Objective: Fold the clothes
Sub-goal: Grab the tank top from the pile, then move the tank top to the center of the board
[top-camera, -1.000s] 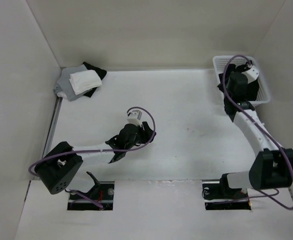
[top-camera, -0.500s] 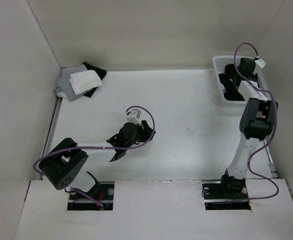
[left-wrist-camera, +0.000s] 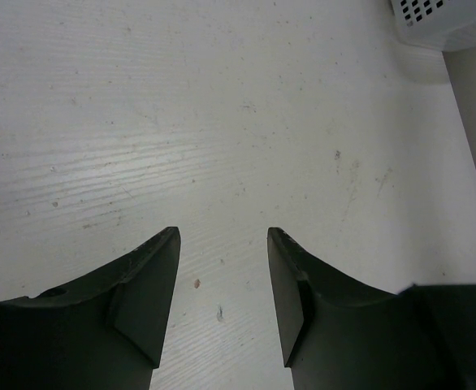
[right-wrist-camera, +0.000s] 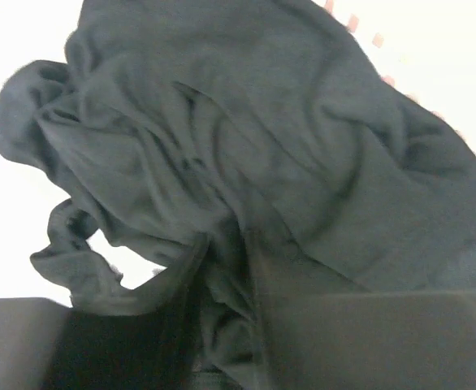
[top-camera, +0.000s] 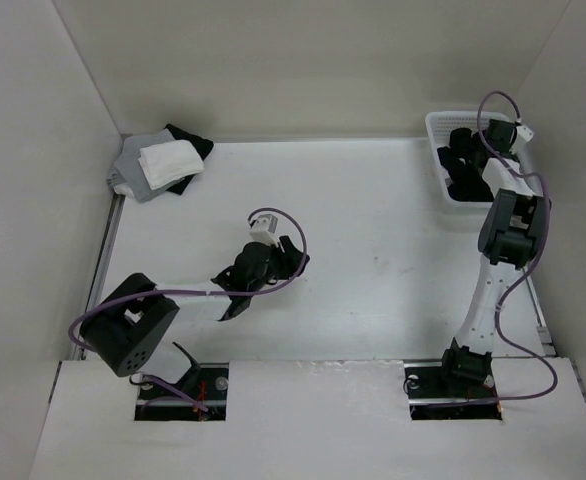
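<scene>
From above, the black tank top [top-camera: 463,183] lies crumpled in the white basket [top-camera: 434,140] at the worktop's [top-camera: 373,200] far right corner.

Left wrist: the left claw [left-wrist-camera: 222,244] stands wide over the worktop.

Right wrist: the right claw [right-wrist-camera: 222,260] is down in the bunched top, with fabric between its fingers. I cannot tell whether it grips.

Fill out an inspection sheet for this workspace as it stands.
Surface: white table, lightly marked.
Job's things: black garment crumpled in the white basket at the far right corner; not yet folded.
Clutter: grey, white and black cloth pile at the far left corner.
Grippers: left end effector open, empty, above the table; right end effector in the basket, fabric between its fingers, grip unclear.
Cables: a purple cable loops at each wrist.
Surroundings: plain white walls.
</scene>
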You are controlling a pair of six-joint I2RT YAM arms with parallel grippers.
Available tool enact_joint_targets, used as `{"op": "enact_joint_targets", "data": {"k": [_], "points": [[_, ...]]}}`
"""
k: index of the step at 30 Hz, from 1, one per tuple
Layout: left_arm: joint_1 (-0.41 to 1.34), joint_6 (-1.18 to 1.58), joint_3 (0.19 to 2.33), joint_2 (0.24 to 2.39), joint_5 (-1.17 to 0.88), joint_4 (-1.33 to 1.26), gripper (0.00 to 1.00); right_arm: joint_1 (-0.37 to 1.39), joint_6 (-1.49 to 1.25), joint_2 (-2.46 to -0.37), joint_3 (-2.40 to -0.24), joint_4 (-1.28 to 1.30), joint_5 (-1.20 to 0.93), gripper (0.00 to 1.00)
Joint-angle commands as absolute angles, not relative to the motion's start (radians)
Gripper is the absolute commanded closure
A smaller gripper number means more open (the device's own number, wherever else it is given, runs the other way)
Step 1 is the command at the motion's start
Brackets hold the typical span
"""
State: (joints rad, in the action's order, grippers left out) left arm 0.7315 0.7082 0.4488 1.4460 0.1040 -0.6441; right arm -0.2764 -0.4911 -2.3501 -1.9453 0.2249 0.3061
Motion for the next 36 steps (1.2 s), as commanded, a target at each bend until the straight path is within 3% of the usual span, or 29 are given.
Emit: {"op": "enact_joint_targets", "data": {"k": [1, 6, 16, 19, 22, 29, 36], "points": [[0.723, 0.713, 0.439, 1.451, 0.089, -0.709, 0.55, -0.272, -0.505, -2.341, -1.985, 0.209, 0.267, 0.97], [0.725, 0.718, 0.448, 1.466, 0.075, -0.709, 0.55, -0.263, -0.511, -2.055, -1.715, -0.076, 0.304, 1.0], [0.714, 0.736, 0.437, 1.46, 0.054, -0.73, 0.56, -0.079, -0.531, -1.388, -1.37, -0.235, 0.314, 1.0], [0.703, 0.732, 0.42, 1.422, 0.072, -0.73, 0.56, 0.063, -0.503, -1.156, -1.313, -0.222, 0.304, 1.0], [0.668, 0.738, 0.393, 1.341, 0.078, -0.718, 0.56, 0.311, -0.425, -0.964, -1.33, -0.189, 0.291, 1.0], [0.535, 0.773, 0.341, 1.108, 0.138, -0.589, 0.56, 0.706, -0.308, -0.899, -1.422, -0.136, 0.295, 0.99], [0.42, 0.798, 0.302, 0.947, 0.138, -0.471, 0.56, 0.654, -0.514, -1.057, -1.183, -0.256, 0.181, 0.96]]}}
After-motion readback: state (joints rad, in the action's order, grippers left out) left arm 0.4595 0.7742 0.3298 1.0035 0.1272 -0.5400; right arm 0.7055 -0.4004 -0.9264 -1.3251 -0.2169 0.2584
